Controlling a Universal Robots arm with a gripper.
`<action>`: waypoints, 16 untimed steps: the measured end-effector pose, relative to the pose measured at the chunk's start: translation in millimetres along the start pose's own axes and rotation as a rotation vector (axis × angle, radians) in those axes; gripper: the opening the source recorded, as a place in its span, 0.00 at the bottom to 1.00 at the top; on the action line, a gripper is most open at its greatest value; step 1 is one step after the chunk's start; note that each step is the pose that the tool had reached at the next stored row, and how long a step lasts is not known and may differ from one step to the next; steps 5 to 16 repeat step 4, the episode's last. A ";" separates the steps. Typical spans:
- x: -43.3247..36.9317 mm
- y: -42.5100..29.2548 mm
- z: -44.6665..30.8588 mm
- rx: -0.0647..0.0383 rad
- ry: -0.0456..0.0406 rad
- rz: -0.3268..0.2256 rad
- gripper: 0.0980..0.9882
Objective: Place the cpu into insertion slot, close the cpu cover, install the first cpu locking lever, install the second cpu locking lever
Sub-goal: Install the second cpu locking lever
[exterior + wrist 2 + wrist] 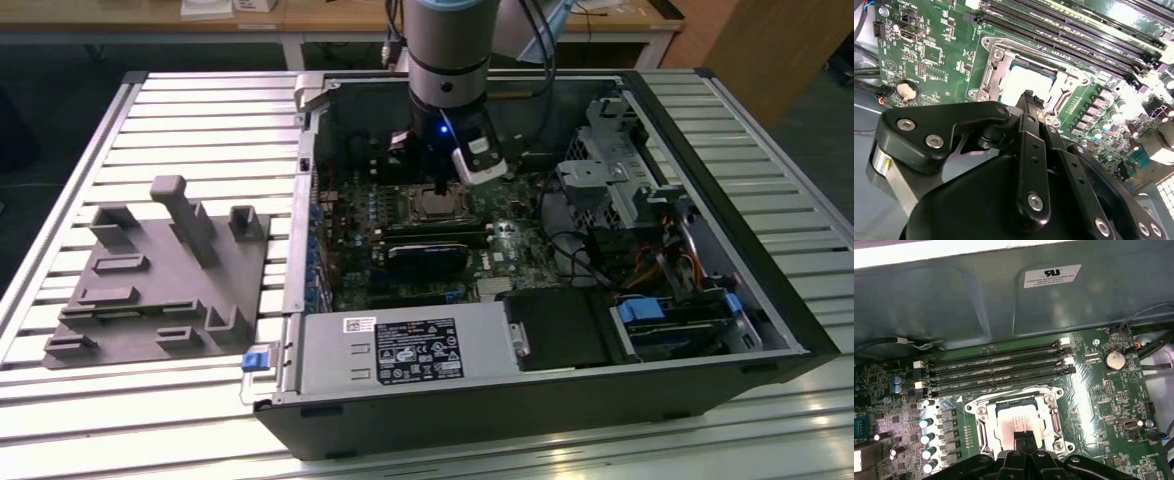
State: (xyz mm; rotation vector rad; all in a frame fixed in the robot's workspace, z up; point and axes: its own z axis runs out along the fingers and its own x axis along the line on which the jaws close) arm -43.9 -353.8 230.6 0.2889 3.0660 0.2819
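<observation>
So the tool (1025, 439) has its fingers pinched together, nothing between them, tips sitting right over the cpu (1013, 424). The chip is already lying flat in the socket, silver top up, with the cpu cover (1019, 417) down around it as a frame. It's square, so no real long axis; its edges run parallel to the memory slots (999, 371). My take: for the levers, press slow and straight, keep the tips off the chip's face, and let each lever hook under its tab. All of it sits in the open computer case (781, 310) on the slatted desk (200, 110).
</observation>
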 end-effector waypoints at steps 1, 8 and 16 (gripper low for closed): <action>0.0 0.0 -0.1 0.000 0.0001 0.000 0.01; 0.0 0.0 -0.2 0.000 0.0001 0.000 0.01; 0.0 0.0 -0.2 0.000 0.0001 0.000 0.01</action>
